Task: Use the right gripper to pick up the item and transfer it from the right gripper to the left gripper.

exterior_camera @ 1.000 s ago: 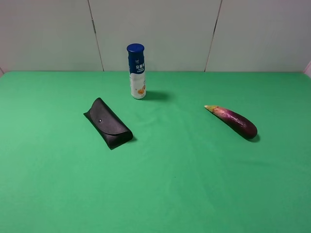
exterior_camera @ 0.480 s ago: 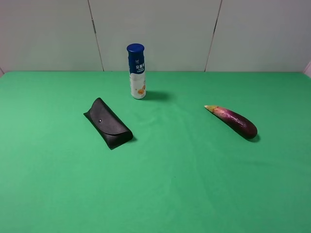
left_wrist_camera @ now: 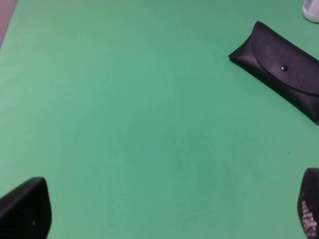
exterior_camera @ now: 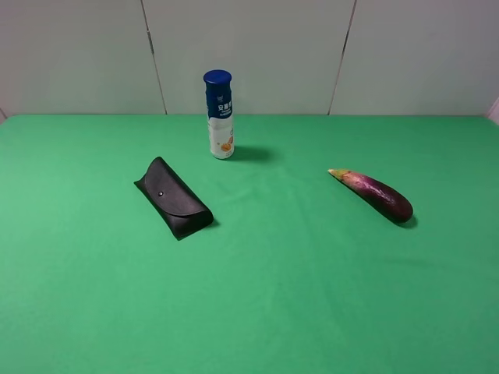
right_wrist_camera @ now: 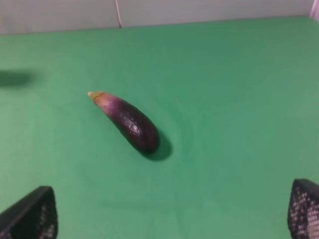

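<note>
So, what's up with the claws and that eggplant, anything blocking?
Left gripper open, empty. Right gripper open, empty. Eggplant lying on green table, untouched. Black case and bottle well apart from it.

case (exterior_camera: pixel 173 198) left, bottle (exterior_camera: pixel 220 115) behind, eggplant (exterior_camera: pixel 373 195) right

Only fingertips show. The left tool (left_wrist_camera: pixel 167 211) has two matte black, rounded fingers (left_wrist_camera: pixel 25 211), one bearing a pale dotted pad face. The right tool (right_wrist_camera: pixel 167 213) has black fingers (right_wrist_camera: pixel 305 209) too, with fine dotted grid texture.
</note>
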Controlling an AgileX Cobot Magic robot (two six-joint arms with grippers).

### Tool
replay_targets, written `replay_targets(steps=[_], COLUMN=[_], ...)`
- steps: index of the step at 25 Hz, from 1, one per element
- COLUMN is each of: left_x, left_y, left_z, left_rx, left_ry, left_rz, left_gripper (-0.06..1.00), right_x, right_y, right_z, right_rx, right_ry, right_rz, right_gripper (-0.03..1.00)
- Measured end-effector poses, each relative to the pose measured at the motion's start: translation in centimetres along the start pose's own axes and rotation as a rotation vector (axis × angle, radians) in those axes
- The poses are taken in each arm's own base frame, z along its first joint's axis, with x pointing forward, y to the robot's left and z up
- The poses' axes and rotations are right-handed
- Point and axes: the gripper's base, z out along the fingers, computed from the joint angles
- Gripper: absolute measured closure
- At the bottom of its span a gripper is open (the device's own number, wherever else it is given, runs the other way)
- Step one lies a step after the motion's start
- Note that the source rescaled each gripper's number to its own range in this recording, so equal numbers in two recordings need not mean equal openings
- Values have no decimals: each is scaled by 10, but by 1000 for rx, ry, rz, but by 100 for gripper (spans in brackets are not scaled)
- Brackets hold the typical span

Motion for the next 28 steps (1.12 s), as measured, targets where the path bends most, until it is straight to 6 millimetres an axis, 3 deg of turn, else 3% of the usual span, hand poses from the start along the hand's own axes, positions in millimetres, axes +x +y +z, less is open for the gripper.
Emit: replay_targets(steps=[7,13,21,28], left_x=[0,0,0,0], left_y=[0,0,0,0], left_z=[0,0,0,0], left_rx=[0,0,0,0], left_ry=[0,0,0,0], left_rz=[0,0,0,0], left_gripper=[-4,-4,-4,-4], right_x=[-2,-34,-89,-110], right_y=[2,6,12,21], right_z=[-1,9,59,120], right_rx=[-18,-38,-66,-129], right_ry=[0,90,286,457], right_rz=[11,-8,-200,-342], right_gripper=[-3,-3,-3,-3])
